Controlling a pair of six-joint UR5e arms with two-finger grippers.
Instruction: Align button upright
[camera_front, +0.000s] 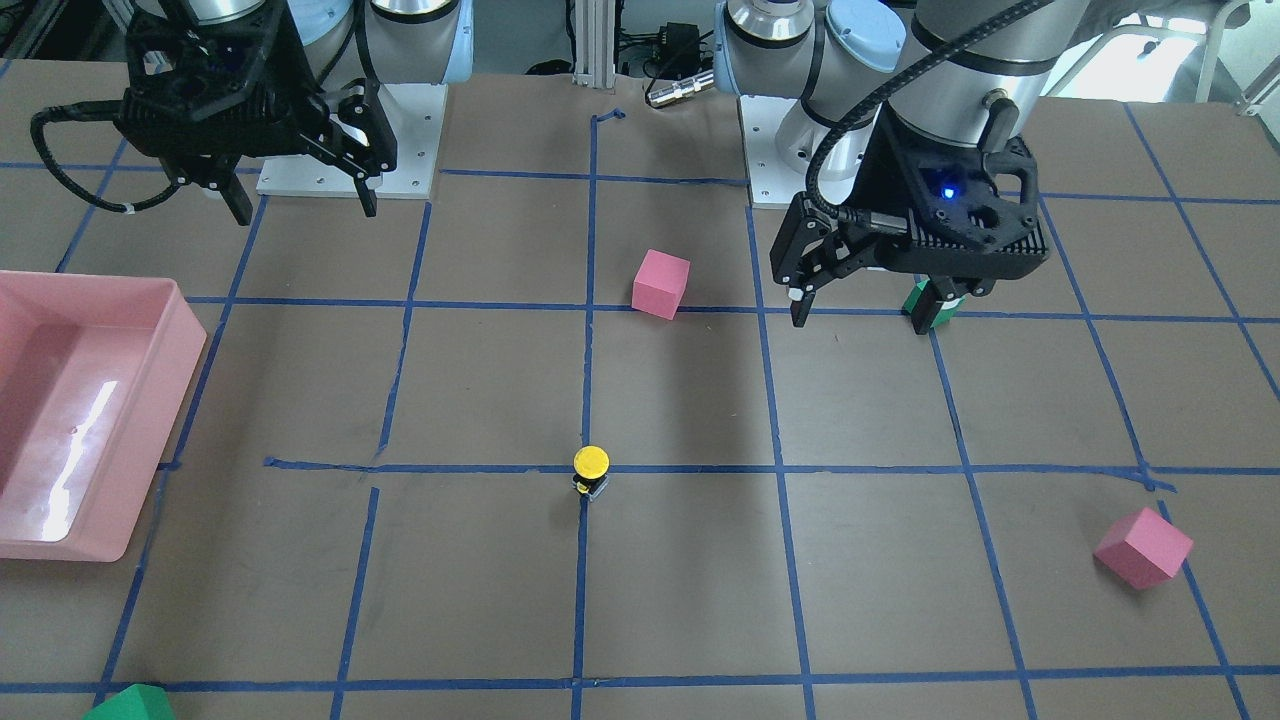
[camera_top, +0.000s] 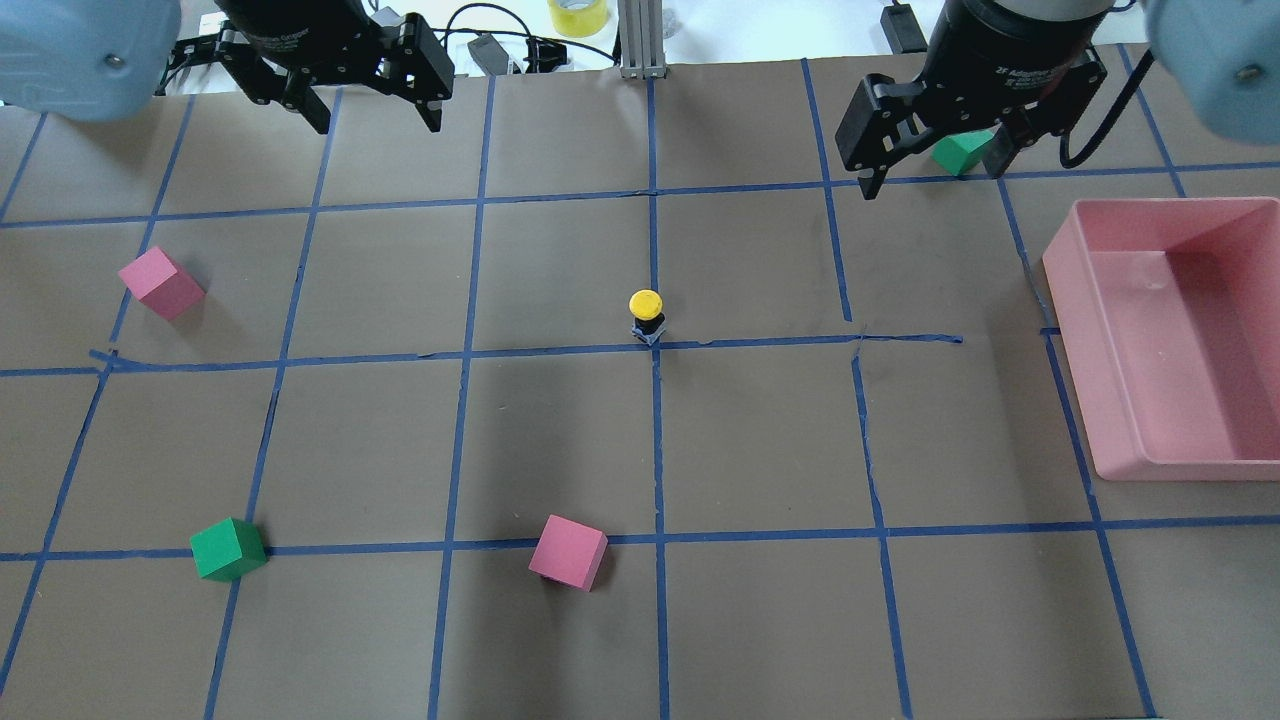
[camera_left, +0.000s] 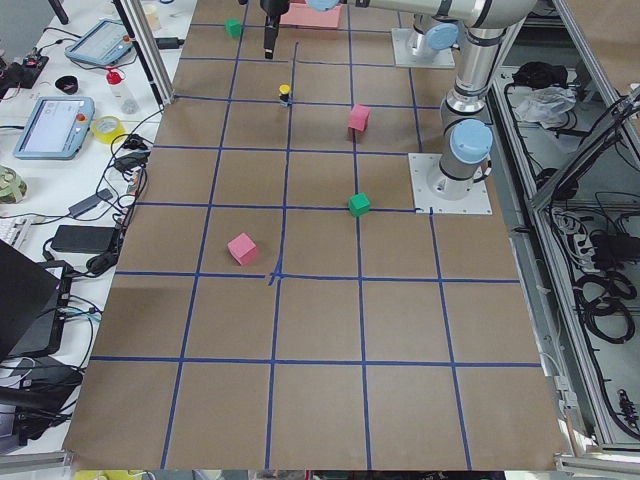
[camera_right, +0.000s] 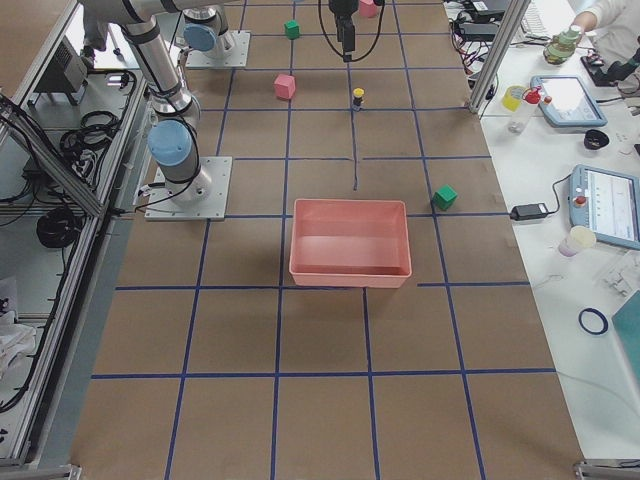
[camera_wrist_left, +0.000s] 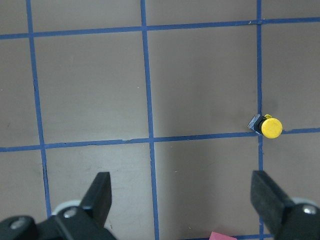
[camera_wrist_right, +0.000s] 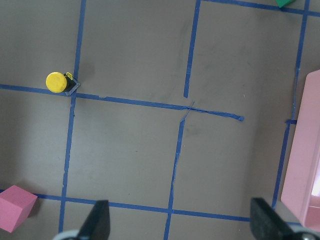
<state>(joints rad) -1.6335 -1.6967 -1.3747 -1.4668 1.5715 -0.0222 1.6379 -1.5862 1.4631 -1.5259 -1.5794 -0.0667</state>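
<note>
one button stands upright, nearest pink cube well apart.

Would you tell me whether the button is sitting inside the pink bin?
No, the button stands on the table apart from the pink bin.

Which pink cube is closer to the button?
The pink cube between robot and button, by the centre line; the other pink cube lies far left.

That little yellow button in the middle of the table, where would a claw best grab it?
Probably by the black body just under the yellow cap, coming straight down from above. The button stands cap up, and the wider round cap should stop it slipping out.
</note>
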